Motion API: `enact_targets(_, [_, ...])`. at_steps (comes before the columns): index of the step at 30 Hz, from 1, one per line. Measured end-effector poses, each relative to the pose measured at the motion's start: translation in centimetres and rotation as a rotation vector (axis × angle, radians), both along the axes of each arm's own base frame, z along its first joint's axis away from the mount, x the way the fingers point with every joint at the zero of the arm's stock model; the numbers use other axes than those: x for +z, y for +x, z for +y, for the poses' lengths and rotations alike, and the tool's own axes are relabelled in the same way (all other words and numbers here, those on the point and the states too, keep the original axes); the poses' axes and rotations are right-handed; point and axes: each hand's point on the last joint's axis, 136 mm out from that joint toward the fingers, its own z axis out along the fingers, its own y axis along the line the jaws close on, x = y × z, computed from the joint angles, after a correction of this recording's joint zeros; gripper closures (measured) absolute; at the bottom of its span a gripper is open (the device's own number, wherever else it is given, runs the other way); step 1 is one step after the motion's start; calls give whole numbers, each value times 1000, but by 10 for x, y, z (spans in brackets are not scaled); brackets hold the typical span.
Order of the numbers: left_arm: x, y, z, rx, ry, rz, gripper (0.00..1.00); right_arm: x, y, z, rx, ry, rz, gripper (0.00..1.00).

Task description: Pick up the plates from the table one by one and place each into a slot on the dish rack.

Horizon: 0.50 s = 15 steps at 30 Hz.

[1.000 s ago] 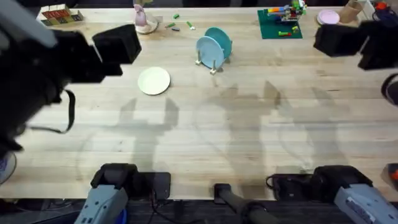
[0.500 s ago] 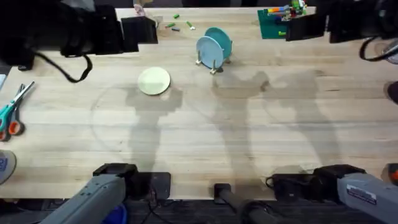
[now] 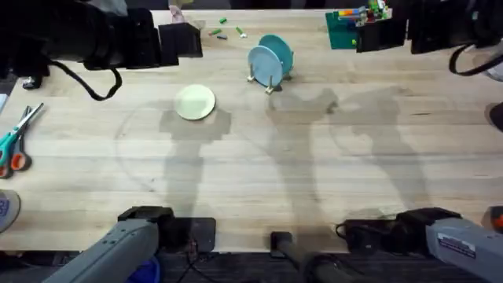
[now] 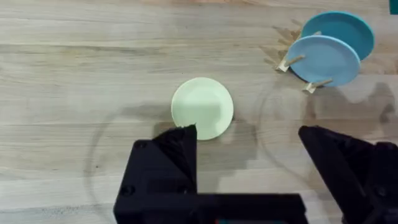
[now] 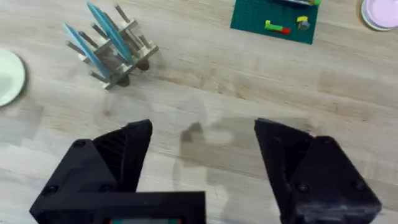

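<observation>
Two plates already stand on edge in the dish rack (image 3: 269,75), and one is left flat on the table (image 3: 314,181); you are, by my reading, on the last pick.

Left gripper (image 4: 249,140): jaws spread wide, nothing between them. In its wrist view the cream-yellow plate (image 4: 202,108) lies just ahead of one finger (image 4: 163,171), whose tip overlaps the plate's near rim in the picture; whether it touches, I cannot tell. The plate sits off the jaw centreline, toward that finger, not in the gap. Farther out, beyond the other finger, is the rack with the light blue plate (image 4: 324,60) and the darker blue plate (image 4: 339,34) behind it in neighbouring slots.

Right gripper (image 5: 202,149): jaws also wide open and empty. Bare table lies between its fingers. The rack (image 5: 118,53) stands well ahead and off to the side of one finger, both blue plates upright between the pegs, tilted a little. Past it, the cream-yellow plate's edge (image 5: 9,78) is just in frame. On the other side, well apart, are the green baseplate (image 5: 273,22) with bricks and a pink dish (image 5: 380,12).

Overhead: the cream-yellow plate (image 3: 194,102) rests flat, near the rack but clear of it. Scissors (image 3: 16,141) lie far off at the table's edge, no concern.

Judgement: two thirds done. What remains for you is to centre the left jaws over the plate's rim, lift it, and seat it in a free slot; which slots stay free I cannot tell with certainty.
</observation>
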Motion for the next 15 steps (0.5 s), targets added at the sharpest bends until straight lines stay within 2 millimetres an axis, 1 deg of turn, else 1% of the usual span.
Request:
enact_targets(2, [0, 0, 0, 0, 0, 0, 8, 0, 0, 0, 0, 0, 0, 7])
enact_targets(3, [0, 0, 0, 3, -4, 1, 70, 0, 0, 0, 0, 0, 0, 7])
enact_targets(4, [0, 0, 0, 2, -3, 0, 208, 0, 0, 0, 0, 0, 0, 7])
enact_targets(8, [-1, -1, 0, 2, -3, 8, 847, 0, 0, 0, 0, 0, -1, 8])
enact_targets(9, [-2, -2, 0, 0, -1, 12, 928, 0, 0, 0, 0, 0, -1, 8])
enact_targets(11, [-2, -4, -2, -6, -8, 18, 956, 1, 0, 0, 0, 0, -2, 8])
enact_targets(15, [-1, -5, -8, -69, -61, 13, 958, 1, 0, 0, 0, 0, -2, 7])
